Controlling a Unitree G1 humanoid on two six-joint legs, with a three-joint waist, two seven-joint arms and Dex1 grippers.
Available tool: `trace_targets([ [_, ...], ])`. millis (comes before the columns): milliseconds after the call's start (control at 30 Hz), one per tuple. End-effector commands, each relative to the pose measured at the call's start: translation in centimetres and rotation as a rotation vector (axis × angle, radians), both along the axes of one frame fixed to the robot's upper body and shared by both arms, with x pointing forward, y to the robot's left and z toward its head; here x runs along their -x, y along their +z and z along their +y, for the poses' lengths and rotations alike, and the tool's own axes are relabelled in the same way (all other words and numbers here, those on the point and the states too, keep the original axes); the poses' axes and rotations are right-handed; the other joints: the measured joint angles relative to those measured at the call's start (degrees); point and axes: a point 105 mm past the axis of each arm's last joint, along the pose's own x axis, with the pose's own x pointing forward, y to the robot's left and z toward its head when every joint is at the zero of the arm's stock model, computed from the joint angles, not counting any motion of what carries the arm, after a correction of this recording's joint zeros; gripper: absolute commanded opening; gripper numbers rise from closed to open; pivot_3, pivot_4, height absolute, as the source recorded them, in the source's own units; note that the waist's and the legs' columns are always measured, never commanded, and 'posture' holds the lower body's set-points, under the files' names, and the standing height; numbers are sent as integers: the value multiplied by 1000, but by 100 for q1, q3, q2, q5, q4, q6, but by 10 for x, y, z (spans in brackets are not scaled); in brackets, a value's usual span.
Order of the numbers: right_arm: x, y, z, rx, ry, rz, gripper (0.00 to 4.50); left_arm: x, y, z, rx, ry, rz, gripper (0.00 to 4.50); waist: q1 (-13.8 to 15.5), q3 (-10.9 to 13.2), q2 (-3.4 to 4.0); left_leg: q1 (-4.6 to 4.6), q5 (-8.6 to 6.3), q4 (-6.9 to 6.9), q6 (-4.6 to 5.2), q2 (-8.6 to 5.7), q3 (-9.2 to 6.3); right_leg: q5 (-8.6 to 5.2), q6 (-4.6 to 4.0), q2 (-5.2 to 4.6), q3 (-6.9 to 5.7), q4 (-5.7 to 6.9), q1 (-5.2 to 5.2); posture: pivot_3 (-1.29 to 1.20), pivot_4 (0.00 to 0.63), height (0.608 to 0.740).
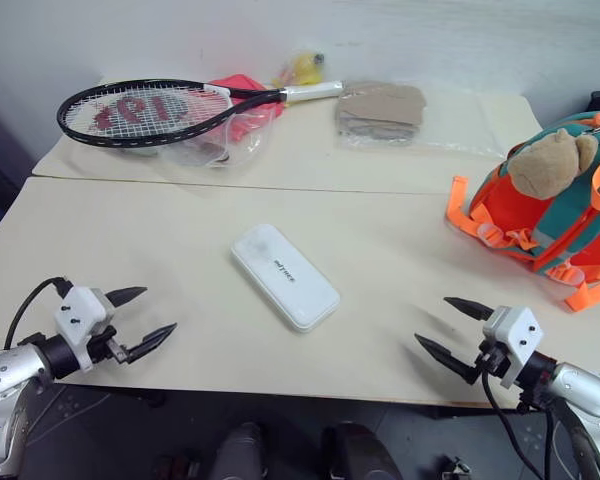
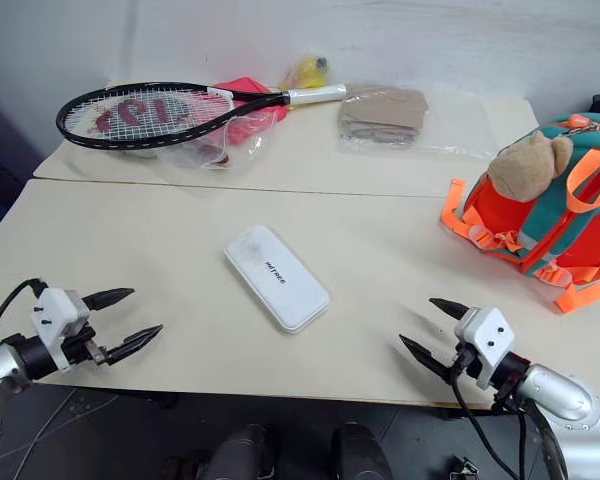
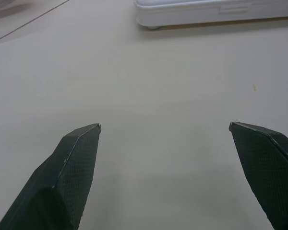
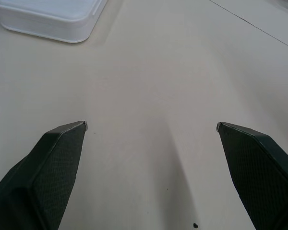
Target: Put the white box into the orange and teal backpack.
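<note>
1. two grippers on my screen, both empty; the left gripper [image 1: 150,313] hovers over the near left of the table [image 1: 130,240] with its fingers spread wide
2. white box [image 1: 284,276] lies flat mid-table, diagonal, between the grippers and apart from both
3. far side: a tennis racket [image 1: 150,113] over clear bags, a tan bundle [image 1: 380,110] beside it
4. right gripper [image 1: 448,329] at the near right edge, fingers spread too
5. orange and teal backpack [image 1: 540,215] sits at the table's right end, a plush bear [image 1: 550,160] on it, well apart from the box

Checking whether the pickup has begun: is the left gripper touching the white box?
Apart. The left eye view shows bare table between the open left gripper and the white box.
</note>
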Motion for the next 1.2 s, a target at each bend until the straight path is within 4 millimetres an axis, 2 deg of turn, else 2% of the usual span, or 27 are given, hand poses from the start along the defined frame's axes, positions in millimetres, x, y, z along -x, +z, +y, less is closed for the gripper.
trace_targets([
  [33,3,5,2,-12,29,-26,4436,-2,12,3,-22,2,-57,4500,0,0,0,0,0,0,0,0,0,0,0,0,0,0,0,0,150,740],
  [200,11,4,13,-56,102,19,4436,-10,23,-5,64,-29,-29,4500,2,0,0,1,0,1,0,0,0,0,0,0,-1,4,0,0,150,740],
  [333,16,14,36,-103,212,40,4436,-32,43,-15,138,-31,-61,4500,16,0,-1,0,0,7,0,-1,-3,0,0,0,-2,16,-1,0,150,740],
  [433,21,4,56,-84,282,189,3855,-68,65,-38,222,-63,-126,3909,32,-1,-2,2,5,20,4,-4,-8,0,1,-2,-6,31,1,0,150,740],
  [533,21,-1,75,-78,352,252,2931,-116,79,-51,187,7,-183,3092,57,-7,-14,6,8,28,2,-5,-16,3,6,1,-13,32,9,0,150,740],
  [633,22,-10,91,-20,445,272,1923,-154,79,-63,121,59,-188,2194,29,-8,-15,0,9,28,-3,-9,-14,5,10,3,-12,33,2,0,150,740],
  [700,18,-15,99,19,487,254,1228,-171,73,-72,44,57,-192,1582,8,-7,-17,-9,22,29,-25,-6,-8,5,11,8,-11,32,-9,0,150,740],
  [833,10,-26,112,75,536,268,52,-183,55,-89,1,9,-117,557,6,-5,-19,-20,23,45,-29,-3,6,5,12,10,-10,52,-23,0,150,740],
  [867,5,-27,117,77,535,263,0,-183,46,-94,-6,-15,-74,249,6,-4,-21,-25,23,49,-29,-3,6,5,12,9,-10,55,-28,0,150,740],
  [1033,-17,-21,135,53,503,199,0,-173,23,-106,-2,-120,67,249,16,0,-28,-42,24,97,-31,6,4,5,11,10,-10,75,-44,0,150,740],
  [1200,-33,-8,134,41,450,145,0,-147,17,-112,42,-256,162,249,18,-1,-28,-60,25,113,-29,2,2,5,11,5,-8,90,-60,0,150,740],
])
